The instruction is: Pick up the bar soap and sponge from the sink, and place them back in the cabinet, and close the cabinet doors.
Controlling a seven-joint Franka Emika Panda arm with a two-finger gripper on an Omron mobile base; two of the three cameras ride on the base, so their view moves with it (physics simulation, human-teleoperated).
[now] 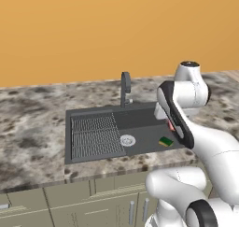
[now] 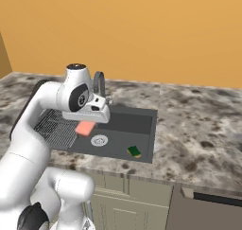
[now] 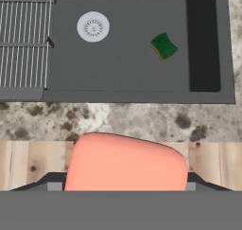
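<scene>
Gripping the soap between the jaws, gripper raised over the front counter edge, in front of the sink's middle. Seen in the hand view as a big salmon-pink slab right at the fingertips, dark finger pads pressed to its two sides, with the front counter edge and wood floor beneath it. Seen from the right base as a pink bar hanging just under the white hand; from the left base, a sliver of pink behind the forearm. Lying lower, on the basin floor near the sink's front right corner: sponge, green face up, yellow layer along one edge, apart from the round silver drain nearer the middle. Standing at the sink's back edge: dark faucet. Stretching all round: mottled stone counter.
</scene>
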